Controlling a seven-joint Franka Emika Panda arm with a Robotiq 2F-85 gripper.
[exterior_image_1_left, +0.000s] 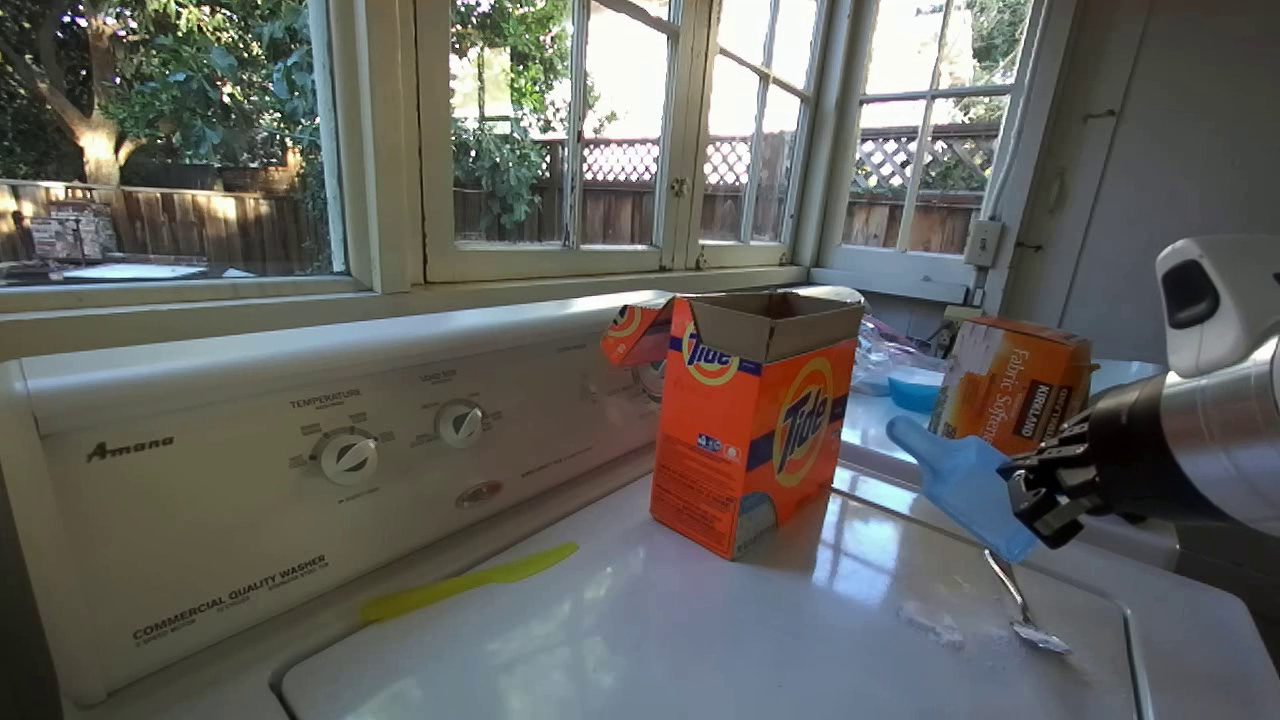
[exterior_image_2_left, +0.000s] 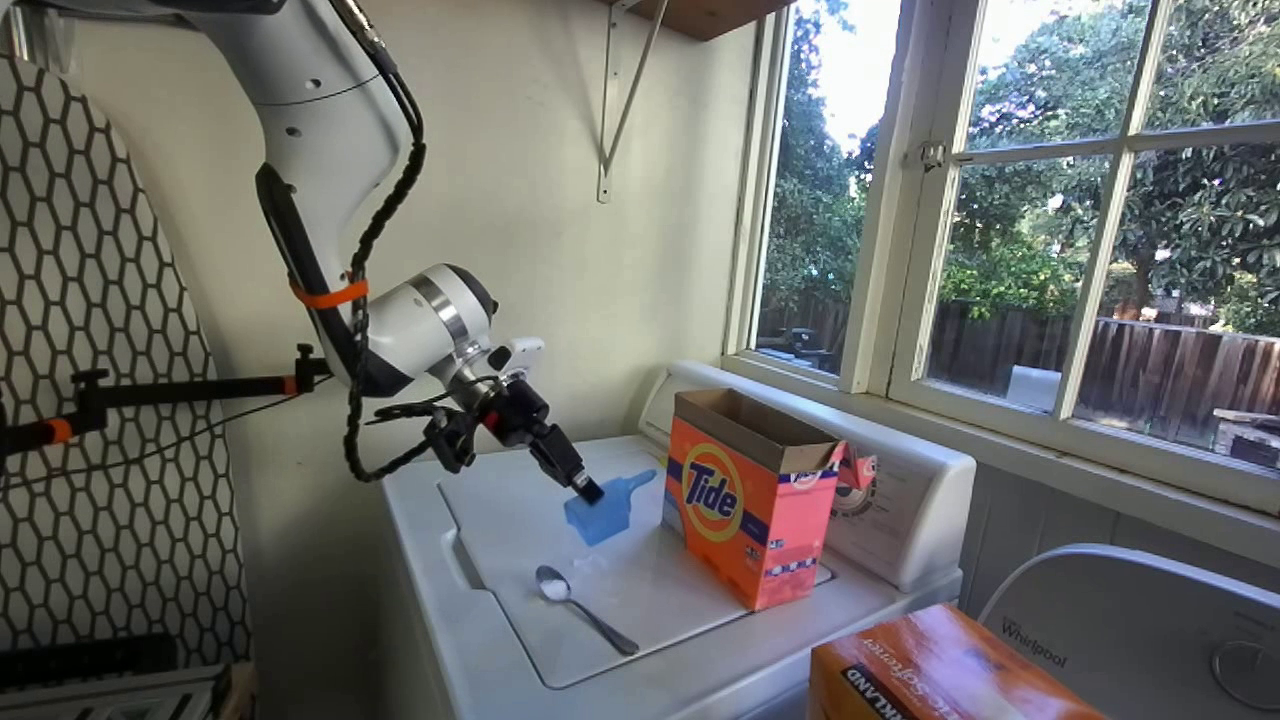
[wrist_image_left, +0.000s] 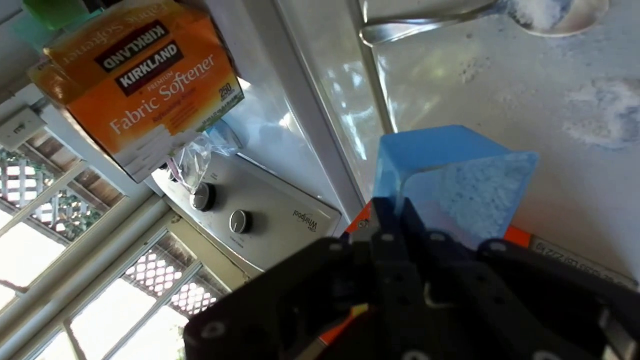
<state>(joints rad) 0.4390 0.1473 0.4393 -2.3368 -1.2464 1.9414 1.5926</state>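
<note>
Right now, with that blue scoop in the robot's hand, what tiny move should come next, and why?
Perhaps the hand should raise the blue scoop slightly, without tipping it. What look like white granules show in the scoop, spilled powder lies on the washer lid, and the open-topped Tide box nearby appears to reach higher than the scoop.

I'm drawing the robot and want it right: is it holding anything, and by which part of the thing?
Yes, a blue scoop. The gripper pinches it by the edge of its cup, not by the handle.
</note>
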